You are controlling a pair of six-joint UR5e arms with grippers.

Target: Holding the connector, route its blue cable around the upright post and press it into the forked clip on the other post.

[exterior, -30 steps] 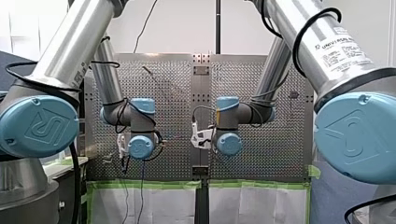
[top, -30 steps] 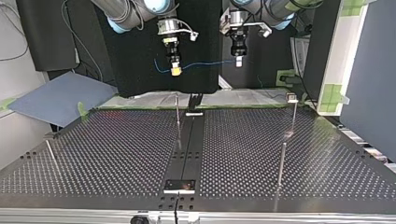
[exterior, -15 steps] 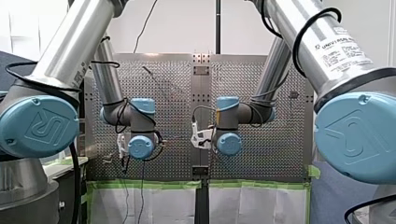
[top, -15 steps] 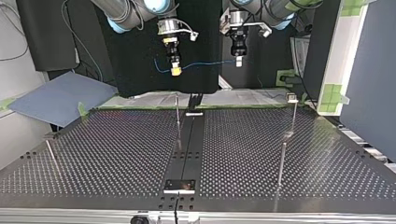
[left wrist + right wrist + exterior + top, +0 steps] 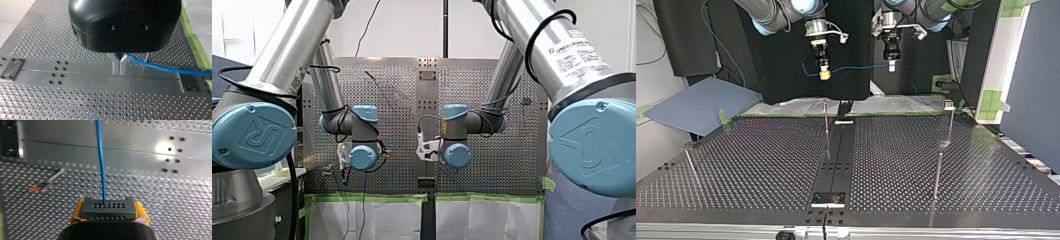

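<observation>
barely anything has moved in the last second. my right pincer grips the connector between yellow pads, above the tabletop. its blue cable runs to my left pincer, closed on it, though the black body hides the exact grip. the clip on its post is too small to make out.

The blue cable runs off the right wrist view's edge, connector in plain view in my right gripper (yellow pads clearly show).
</observation>
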